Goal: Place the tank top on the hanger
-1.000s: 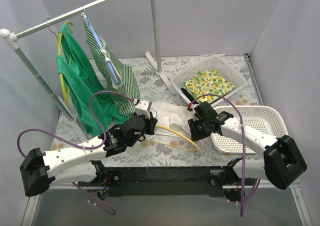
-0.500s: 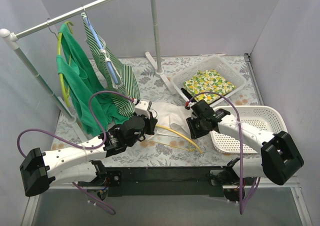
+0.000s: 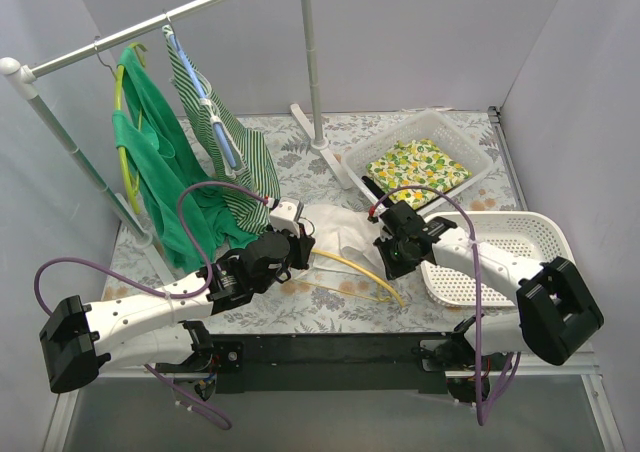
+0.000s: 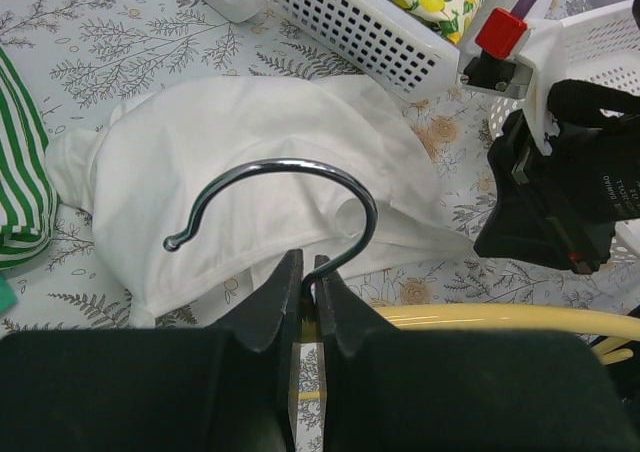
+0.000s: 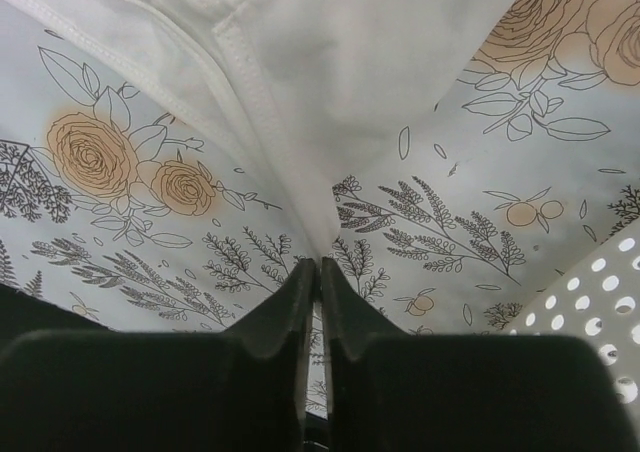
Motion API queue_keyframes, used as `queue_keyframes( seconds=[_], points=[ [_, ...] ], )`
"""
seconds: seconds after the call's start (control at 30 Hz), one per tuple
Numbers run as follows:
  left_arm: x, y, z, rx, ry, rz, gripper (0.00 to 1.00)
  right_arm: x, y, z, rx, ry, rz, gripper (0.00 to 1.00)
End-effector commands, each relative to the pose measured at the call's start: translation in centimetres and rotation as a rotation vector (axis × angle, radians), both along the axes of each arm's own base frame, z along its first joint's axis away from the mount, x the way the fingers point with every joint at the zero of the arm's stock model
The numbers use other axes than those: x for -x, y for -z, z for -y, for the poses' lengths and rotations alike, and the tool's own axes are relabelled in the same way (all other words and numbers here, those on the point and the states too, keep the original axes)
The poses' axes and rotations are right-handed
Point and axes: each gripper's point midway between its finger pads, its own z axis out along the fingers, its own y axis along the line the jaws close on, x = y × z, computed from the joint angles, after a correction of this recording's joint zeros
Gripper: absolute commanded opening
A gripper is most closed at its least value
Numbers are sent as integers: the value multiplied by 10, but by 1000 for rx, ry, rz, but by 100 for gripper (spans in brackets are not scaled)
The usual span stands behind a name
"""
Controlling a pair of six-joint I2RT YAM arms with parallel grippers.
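Left fingers (image 4: 292, 277) pinched the hanger (image 4: 480, 317), right fingers (image 5: 305, 282) the tank top (image 4: 250, 122); a white basket (image 4: 370, 27) held lemon-print cloth (image 3: 418, 164).

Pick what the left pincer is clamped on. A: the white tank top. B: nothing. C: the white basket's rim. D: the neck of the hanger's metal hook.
D: the left wrist view shows the left pincer shut on the hook of the hanger, with the tank top lying beyond it.

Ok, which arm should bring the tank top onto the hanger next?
Right. The right gripper is shut on an edge of the tank top, while the left gripper clamps the hanger below its hook.
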Motion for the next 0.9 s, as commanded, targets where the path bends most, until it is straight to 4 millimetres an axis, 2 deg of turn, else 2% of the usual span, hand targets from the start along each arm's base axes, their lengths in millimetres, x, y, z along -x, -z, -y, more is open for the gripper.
queue_keyframes(
  seconds=[0.0, 0.07, 0.3, 0.4, 0.47, 0.77, 0.87],
  points=[
    [-3, -14, -1, 46, -24, 28, 0, -6, -23, -12, -60, -17, 39, 8],
    [-3, -14, -1, 49, -25, 28, 0, -8, -29, -13, -69, -13, 56, 3],
    [-4, -9, -5, 40, -47, 25, 0, -19, -60, -17, -119, 27, 135, 2],
    [-12, -17, -5, 65, -90, 46, 0, -24, -71, -14, -119, 55, 174, 2],
    [-16, -15, -6, 58, -118, 47, 0, -27, -81, -12, -122, 71, 206, 1],
    [-38, -6, -34, 35, -361, 70, 0, -28, -113, 3, -136, 162, 287, 1],
    [-41, -5, -37, 44, -397, 71, 0, -26, -113, 4, -135, 163, 279, 1]
  ],
)
